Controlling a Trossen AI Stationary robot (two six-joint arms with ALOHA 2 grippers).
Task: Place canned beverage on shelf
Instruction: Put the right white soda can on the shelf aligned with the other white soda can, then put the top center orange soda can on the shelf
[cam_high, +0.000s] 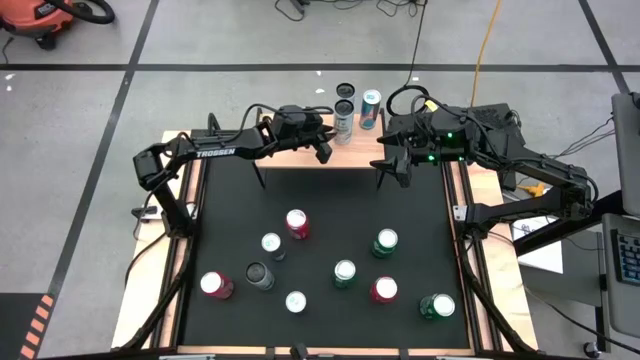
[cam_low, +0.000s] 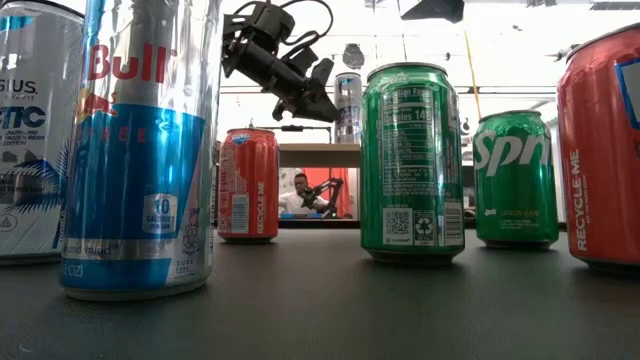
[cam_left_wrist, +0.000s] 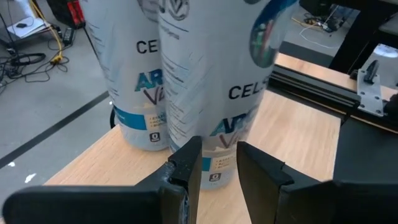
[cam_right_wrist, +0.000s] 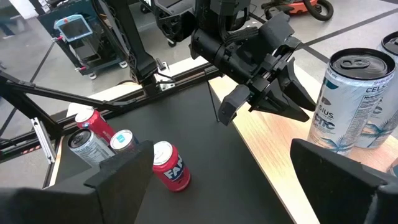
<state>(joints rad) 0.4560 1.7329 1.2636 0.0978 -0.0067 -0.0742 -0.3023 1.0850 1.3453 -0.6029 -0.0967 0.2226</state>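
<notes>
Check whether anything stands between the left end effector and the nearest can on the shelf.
Nothing visible does. The left end effector sits directly before the nearest can on the shelf; a second can stands beyond it.

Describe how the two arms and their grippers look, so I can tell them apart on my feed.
Both arms are dark, nearly black, with black cables looped along the links. The left arm carries white TROSSEN lettering on its forearm. The right arm shows small green lights near its wrist. The left gripper and right gripper each have two flat, black, wedge-shaped fingers.
</notes>
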